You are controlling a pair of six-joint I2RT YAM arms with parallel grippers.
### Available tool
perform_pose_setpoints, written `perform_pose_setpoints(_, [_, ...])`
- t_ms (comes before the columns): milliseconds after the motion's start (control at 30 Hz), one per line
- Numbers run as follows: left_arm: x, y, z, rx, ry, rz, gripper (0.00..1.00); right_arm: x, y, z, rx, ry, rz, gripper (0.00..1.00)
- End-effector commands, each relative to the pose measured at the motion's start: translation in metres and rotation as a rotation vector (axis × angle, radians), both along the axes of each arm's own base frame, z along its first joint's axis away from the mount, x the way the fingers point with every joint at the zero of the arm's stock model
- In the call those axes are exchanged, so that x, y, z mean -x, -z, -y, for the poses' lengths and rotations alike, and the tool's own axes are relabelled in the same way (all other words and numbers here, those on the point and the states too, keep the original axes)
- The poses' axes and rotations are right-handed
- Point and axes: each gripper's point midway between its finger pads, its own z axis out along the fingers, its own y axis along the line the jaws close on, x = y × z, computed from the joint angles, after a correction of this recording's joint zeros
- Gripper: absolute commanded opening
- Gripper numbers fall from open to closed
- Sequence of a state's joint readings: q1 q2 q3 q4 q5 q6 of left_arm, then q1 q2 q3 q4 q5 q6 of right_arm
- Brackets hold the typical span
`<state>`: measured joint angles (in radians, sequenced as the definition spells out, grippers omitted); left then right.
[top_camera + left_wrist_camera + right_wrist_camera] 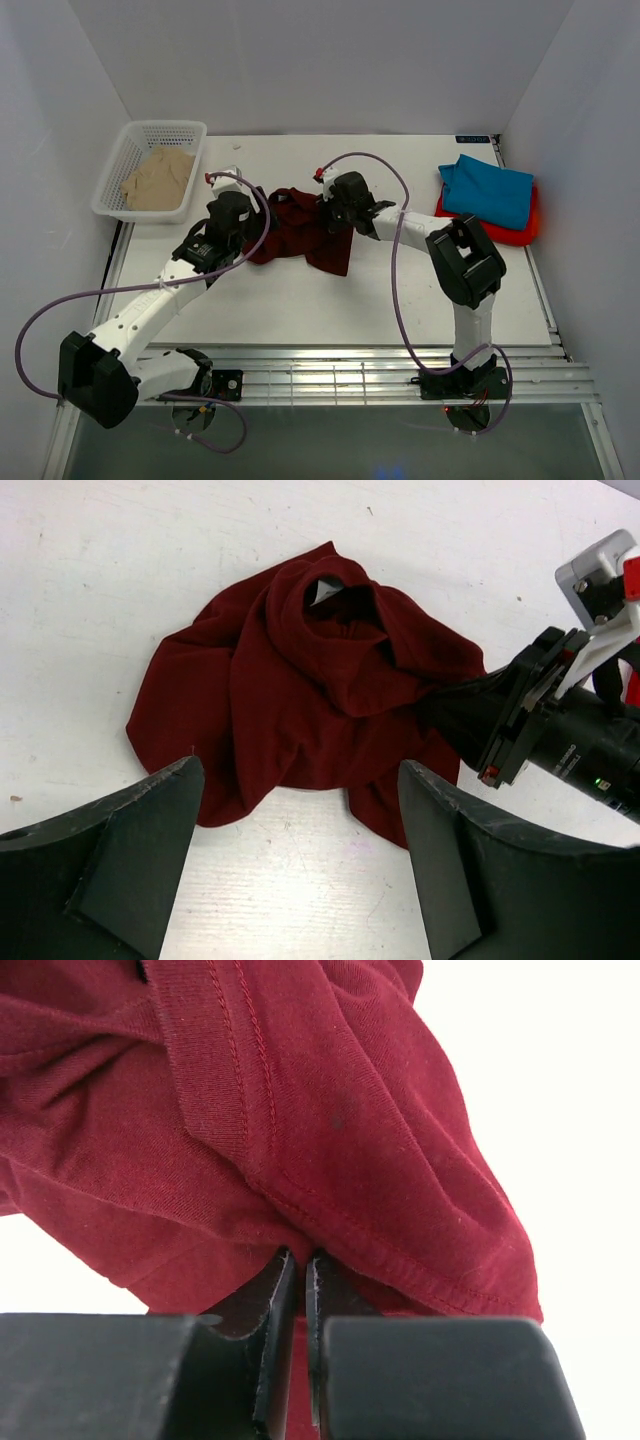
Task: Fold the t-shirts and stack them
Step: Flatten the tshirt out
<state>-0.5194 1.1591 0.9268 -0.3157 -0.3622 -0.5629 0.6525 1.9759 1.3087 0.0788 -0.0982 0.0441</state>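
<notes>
The dark maroon t-shirt [305, 232] lies crumpled at the table's middle; in the left wrist view [300, 680] its collar opening faces up. My right gripper [330, 212] is shut on a fold of the maroon shirt [300, 1140], the cloth pinched between its fingertips [300, 1260]. My left gripper [232, 215] is open and empty, hovering just left of the shirt, its fingers [130, 850] wide apart over bare table. The teal-blue t-shirt [487, 190] lies folded on the red-orange t-shirt [530, 225] at the right. The beige t-shirt [158, 178] sits in the basket.
A white mesh basket [150, 135] stands at the back left. White walls enclose the table on three sides. A slatted metal rail [350, 375] runs along the near edge by the arm bases. Purple cables loop from both arms.
</notes>
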Motion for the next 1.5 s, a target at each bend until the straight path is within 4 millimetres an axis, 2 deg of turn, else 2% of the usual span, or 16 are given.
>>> perform_pose_setpoints(0, [0.013, 0.0, -0.001, 0.04, -0.001, 0.004, 0.84, -0.013, -0.055, -0.007, -0.047, 0.004, 0.101, 0.08])
perform_pose_setpoints(100, [0.02, 0.015, 0.006, 0.046, 0.017, -0.024, 0.65, -0.001, -0.099, -0.006, -0.072, -0.004, 0.121, 0.08])
perform_pose_setpoints(233, [0.033, 0.039, 0.025, 0.057, 0.048, -0.073, 0.4, 0.023, -0.207, -0.02, -0.171, -0.042, 0.247, 0.08])
perform_pose_setpoints(267, [0.035, 0.04, 0.028, 0.06, 0.048, -0.073, 0.3, 0.031, -0.24, -0.019, -0.207, -0.046, 0.291, 0.08])
perform_pose_setpoints(333, [0.04, 0.035, 0.037, 0.089, 0.065, -0.049, 0.21, 0.046, -0.273, -0.02, -0.238, -0.063, 0.308, 0.08])
perform_pose_setpoints(367, [0.046, 0.034, 0.047, 0.105, 0.091, -0.047, 0.17, 0.05, -0.317, -0.018, -0.294, -0.063, 0.363, 0.08])
perform_pose_setpoints(400, [0.049, 0.029, 0.053, 0.123, 0.104, -0.032, 0.08, 0.056, -0.329, -0.018, -0.301, -0.073, 0.362, 0.08])
perform_pose_setpoints(433, [0.052, 0.029, 0.058, 0.129, 0.117, -0.031, 0.05, 0.06, -0.347, -0.018, -0.327, -0.078, 0.374, 0.08])
perform_pose_setpoints(467, [0.062, 0.031, 0.071, 0.14, 0.149, -0.037, 0.03, 0.063, -0.381, -0.018, -0.374, -0.08, 0.417, 0.08])
perform_pose_setpoints(667, [0.079, 0.037, 0.122, 0.178, 0.233, -0.003, 0.01, 0.093, -0.459, -0.022, -0.522, -0.147, 0.458, 0.08])
perform_pose_setpoints(800, [0.06, 0.04, 0.113, 0.102, 0.109, 0.035, 0.0, 0.113, -0.487, -0.009, -0.587, -0.155, 0.482, 0.08])
perform_pose_setpoints(867, [0.045, 0.034, 0.094, 0.015, 0.0, 0.105, 0.0, 0.129, -0.504, 0.002, -0.621, -0.168, 0.507, 0.08])
perform_pose_setpoints(1100, [-0.004, -0.025, 0.037, -0.176, -0.297, 0.252, 0.0, 0.164, -0.531, 0.047, -0.663, -0.129, 0.565, 0.08])
perform_pose_setpoints(1133, [-0.013, -0.034, 0.023, -0.183, -0.346, 0.269, 0.0, 0.162, -0.521, 0.049, -0.643, -0.119, 0.556, 0.08])
perform_pose_setpoints(1267, [-0.031, -0.057, -0.017, -0.251, -0.429, 0.311, 0.0, 0.178, -0.522, 0.077, -0.64, -0.074, 0.587, 0.08])
perform_pose_setpoints(1467, [-0.03, -0.061, -0.036, -0.297, -0.491, 0.312, 0.0, 0.172, -0.498, 0.098, -0.59, 0.028, 0.578, 0.08])
